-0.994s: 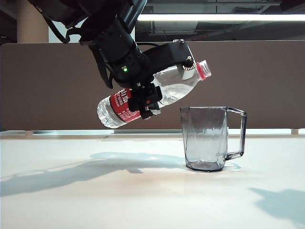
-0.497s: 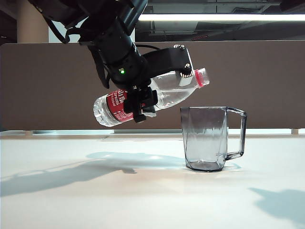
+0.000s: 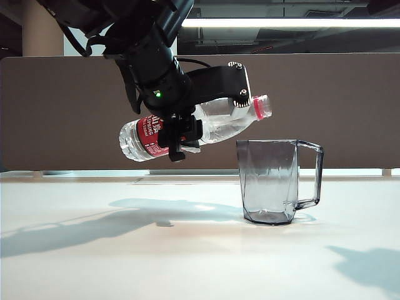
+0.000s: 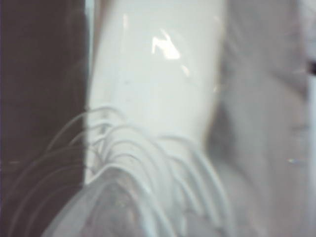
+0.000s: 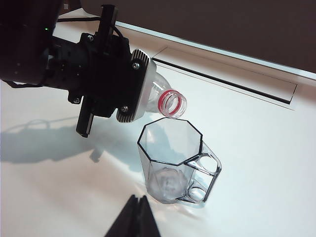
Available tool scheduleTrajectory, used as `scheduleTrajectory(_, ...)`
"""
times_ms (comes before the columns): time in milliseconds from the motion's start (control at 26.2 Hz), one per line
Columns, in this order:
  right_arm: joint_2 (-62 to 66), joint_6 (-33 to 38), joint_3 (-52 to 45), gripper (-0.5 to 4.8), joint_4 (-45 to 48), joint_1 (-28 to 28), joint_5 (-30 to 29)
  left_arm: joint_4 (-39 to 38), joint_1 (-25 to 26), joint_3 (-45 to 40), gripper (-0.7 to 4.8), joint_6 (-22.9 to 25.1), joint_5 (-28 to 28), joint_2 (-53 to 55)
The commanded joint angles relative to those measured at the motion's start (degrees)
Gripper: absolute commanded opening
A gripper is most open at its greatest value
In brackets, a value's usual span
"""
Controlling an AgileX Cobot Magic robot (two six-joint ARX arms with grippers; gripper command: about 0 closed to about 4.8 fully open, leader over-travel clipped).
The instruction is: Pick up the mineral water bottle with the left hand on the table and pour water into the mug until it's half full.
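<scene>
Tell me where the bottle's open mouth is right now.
In the exterior view, the mineral water bottle, held by the left gripper, has its mouth above the mug, near the middle of its opening.

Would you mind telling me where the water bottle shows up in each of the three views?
Exterior view: the bottle hangs tilted, upper centre-left, gripped by the left gripper, neck toward the mug.
Left wrist view: the bottle's clear ribbed wall fills the picture, blurred.
Right wrist view: only its open red-ringed mouth and neck show, just above the mug's rim.
Shared landmark: the mug, in the exterior and right wrist views.
</scene>
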Motion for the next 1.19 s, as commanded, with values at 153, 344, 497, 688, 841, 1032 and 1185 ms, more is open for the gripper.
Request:
scheduleTrajectory(153,-0.04,0.15,0.37,-0.02,0.85,0.02,-0.04,3.26,-0.13,0.68,1.71,3.32,-2.49,-0.44)
scheduleTrajectory(344,-0.04,0.15,0.37,-0.02,0.85,0.02,-0.04,3.28,-0.13,0.68,1.71,4.09,-2.45,-0.44)
scheduleTrajectory(497,-0.04,0.15,0.37,-0.02,0.83,0.02,-0.04,3.26,-0.13,0.68,1.71,4.22,-2.45,-0.44)
scheduleTrajectory(688,-0.04,0.15,0.37,-0.02,0.85,0.02,-0.04,3.21,-0.13,0.68,1.71,5.66,-2.49,-0.44)
scheduleTrajectory(841,-0.04,0.15,0.37,-0.02,0.83,0.02,-0.04,3.21,-0.11,0.68,1.71,5.75,-2.51,-0.44)
scheduleTrajectory(1032,-0.04,0.15,0.37,-0.02,0.85,0.02,-0.04,3.19,-0.13,0.68,1.71,7.02,-2.93,-0.44)
scheduleTrajectory(1185,-0.04,0.15,0.37,-0.02,0.85,0.02,-0.04,3.15,-0.13,0.68,1.71,7.91,-2.93,-0.44)
